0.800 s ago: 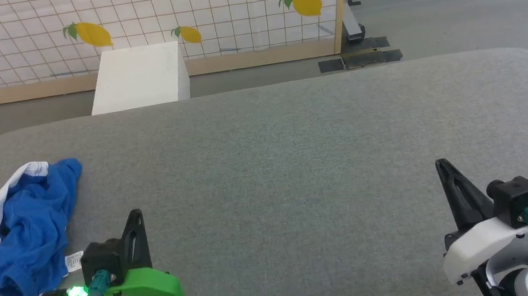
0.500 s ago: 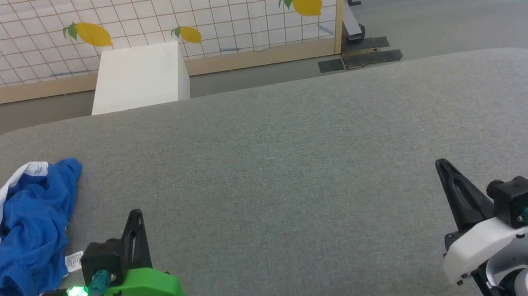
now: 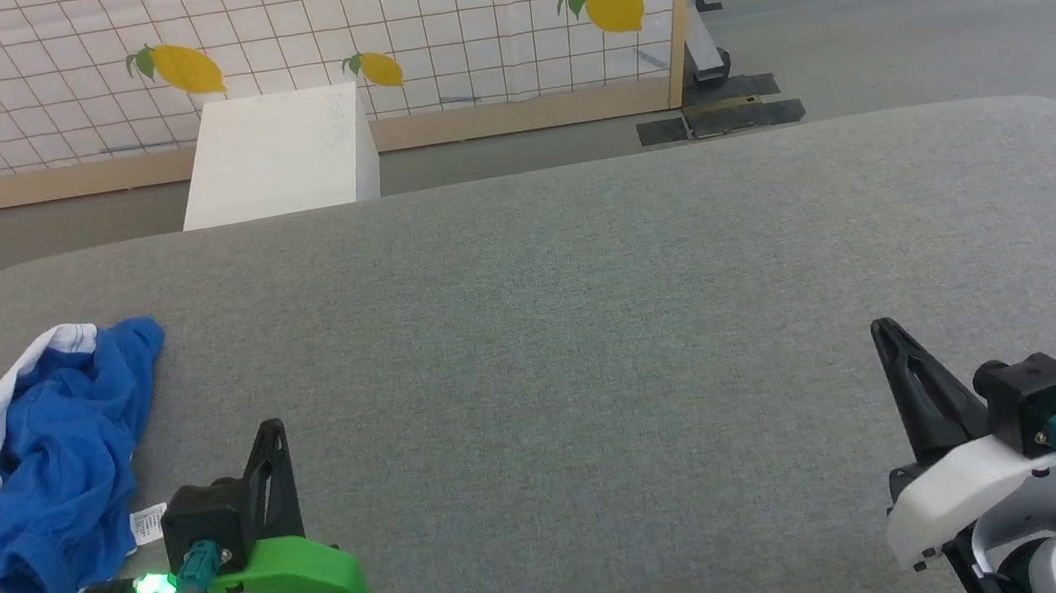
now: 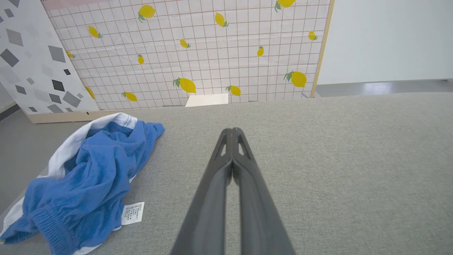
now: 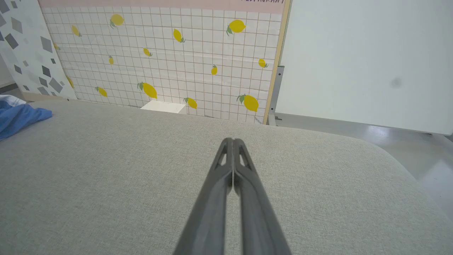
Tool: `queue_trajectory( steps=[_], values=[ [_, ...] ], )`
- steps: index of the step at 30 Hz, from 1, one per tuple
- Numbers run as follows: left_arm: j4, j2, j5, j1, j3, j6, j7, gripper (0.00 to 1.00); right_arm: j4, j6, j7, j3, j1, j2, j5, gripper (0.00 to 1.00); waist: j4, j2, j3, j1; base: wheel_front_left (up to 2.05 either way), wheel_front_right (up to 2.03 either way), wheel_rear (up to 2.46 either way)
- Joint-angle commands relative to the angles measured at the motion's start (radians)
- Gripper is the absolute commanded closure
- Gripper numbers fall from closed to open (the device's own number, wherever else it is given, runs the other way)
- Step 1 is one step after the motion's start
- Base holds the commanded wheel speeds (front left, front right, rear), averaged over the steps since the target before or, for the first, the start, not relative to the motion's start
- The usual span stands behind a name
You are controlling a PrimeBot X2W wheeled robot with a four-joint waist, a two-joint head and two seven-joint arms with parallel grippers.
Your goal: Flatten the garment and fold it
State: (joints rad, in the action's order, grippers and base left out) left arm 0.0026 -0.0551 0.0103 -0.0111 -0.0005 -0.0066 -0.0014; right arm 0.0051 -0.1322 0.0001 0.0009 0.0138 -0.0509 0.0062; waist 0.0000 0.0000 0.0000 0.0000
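The garment (image 3: 55, 465), bright blue with a white waistband, lies crumpled at the left edge of the grey padded table (image 3: 590, 309). A small white care tag (image 3: 149, 524) sticks out at its near right side. In the left wrist view the garment (image 4: 85, 180) is bunched to the left of the fingers, its tag (image 4: 132, 213) flat on the table. My left gripper (image 3: 274, 430) is shut and empty, just right of the garment. My right gripper (image 3: 885, 329) is shut and empty at the lower right, far from it. A corner of the garment (image 5: 17, 115) shows at the right wrist view's left edge.
A white box (image 3: 279, 154) stands on the floor behind the table's far edge. A lemon-print grid panel (image 3: 354, 26) closes off the back. Grey floor (image 3: 908, 28) lies beyond the table at the right.
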Motion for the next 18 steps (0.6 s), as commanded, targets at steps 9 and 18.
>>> queue_trajectory(
  steps=[9,18],
  values=[
    [0.0,0.0,0.0,0.0,0.0,0.0,0.0,0.0,0.001,0.0,0.0,0.0,0.0,0.0,0.0,0.0,0.0,0.0,0.0,0.0,0.0,0.0,0.0],
    [0.012,0.0,0.008,0.0,0.0,-0.003,-0.014,0.0,0.015,0.0,-0.014,0.001,-0.005,0.0,0.018,0.0,0.002,0.0,0.0,0.0,0.0,0.0,0.0]
  ],
)
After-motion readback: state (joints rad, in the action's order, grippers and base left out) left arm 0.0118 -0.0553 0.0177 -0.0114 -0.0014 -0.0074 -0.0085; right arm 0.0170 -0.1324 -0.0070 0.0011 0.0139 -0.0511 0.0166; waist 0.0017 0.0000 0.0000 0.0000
